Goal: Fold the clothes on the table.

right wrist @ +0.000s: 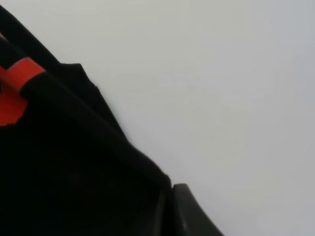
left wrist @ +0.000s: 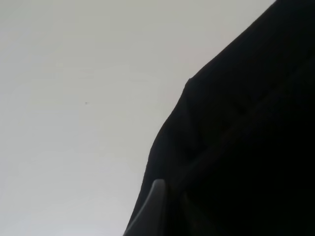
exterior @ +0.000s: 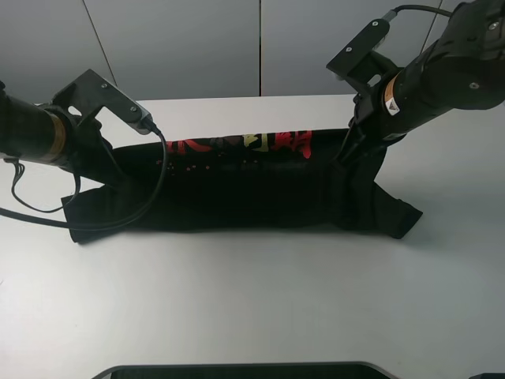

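Shirt [exterior: 237, 197] lay on the table [exterior: 252, 308], its 12 o'clock edge pinched up by left fingers [left wrist: 150, 216] at 9 and right fingers [right wrist: 192, 216] at 3, seemingly mid-fold, needing an even carry toward 6.

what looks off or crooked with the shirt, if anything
Nothing is torn or spilled. The shirt lies as a folded band across the table, but the sleeve on the left and the sleeve on the right stick out past its lower corners at an angle, so the outline looks untidy.
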`<state>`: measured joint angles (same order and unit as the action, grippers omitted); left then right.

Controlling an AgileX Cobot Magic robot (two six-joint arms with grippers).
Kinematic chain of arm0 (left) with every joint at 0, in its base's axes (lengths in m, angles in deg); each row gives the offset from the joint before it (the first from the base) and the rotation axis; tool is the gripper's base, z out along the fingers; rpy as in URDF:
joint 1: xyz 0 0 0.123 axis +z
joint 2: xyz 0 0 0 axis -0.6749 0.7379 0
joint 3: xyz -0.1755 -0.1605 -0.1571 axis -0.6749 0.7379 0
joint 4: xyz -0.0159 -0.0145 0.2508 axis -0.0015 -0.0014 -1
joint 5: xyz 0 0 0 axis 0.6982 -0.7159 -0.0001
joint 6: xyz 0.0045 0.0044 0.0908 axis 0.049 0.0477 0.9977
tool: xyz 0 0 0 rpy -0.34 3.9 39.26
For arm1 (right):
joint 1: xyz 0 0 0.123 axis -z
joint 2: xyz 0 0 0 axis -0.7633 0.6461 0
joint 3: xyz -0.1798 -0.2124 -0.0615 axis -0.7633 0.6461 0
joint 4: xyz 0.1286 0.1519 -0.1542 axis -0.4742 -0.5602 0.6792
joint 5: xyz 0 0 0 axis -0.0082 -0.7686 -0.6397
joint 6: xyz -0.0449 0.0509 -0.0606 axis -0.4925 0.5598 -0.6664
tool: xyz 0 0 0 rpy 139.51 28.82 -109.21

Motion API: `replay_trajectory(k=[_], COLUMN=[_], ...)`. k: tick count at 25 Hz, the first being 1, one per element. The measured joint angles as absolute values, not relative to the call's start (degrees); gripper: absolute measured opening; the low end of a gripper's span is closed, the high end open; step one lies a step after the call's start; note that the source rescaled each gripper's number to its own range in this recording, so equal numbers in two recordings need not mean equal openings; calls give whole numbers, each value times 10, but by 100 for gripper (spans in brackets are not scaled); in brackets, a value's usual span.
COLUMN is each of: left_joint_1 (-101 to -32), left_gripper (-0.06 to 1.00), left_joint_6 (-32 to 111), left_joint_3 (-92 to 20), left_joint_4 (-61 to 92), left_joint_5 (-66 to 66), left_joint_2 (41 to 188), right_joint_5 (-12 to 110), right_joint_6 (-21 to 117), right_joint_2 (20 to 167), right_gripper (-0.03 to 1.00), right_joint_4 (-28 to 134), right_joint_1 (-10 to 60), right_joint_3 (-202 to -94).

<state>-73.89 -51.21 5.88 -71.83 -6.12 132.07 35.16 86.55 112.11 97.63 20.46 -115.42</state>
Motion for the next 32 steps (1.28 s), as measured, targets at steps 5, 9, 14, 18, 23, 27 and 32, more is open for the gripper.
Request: replay_trajectory(k=[5,9,14,18,23,27,32], left_joint_1=[-703,-699,-699,-699,-699,-699,-699], left_gripper=[6,46,97,98,98,98,97], left_joint_6=[-526,-535,-580,-588,-580,-543,-365], left_joint_3=[58,43,17,7,7,6,-36], left_joint_4=[-734,-736,-736,-694,-617,-562,-378], left_joint_5=[-7,-8,-35,-36,-35,-61,-160], left_joint_2=[1321,1321,1321,1321,1321,1326,1378], right_joint_5=[367,381,377,335,304,295,277], right_joint_6=[878,969,1121,1179,1161,1096,1080], right_joint_2=[1157,1177,1177,1177,1177,1177,1177], right_gripper=[0,13,92,100,100,100,100], right_joint_4=[995,1064,1137,1126,1010,922,894], right_joint_1=[206,209,212,212,220,238,239], right_joint_3=[-1154,-1152,-1152,-1152,-1152,-1160,-1173])
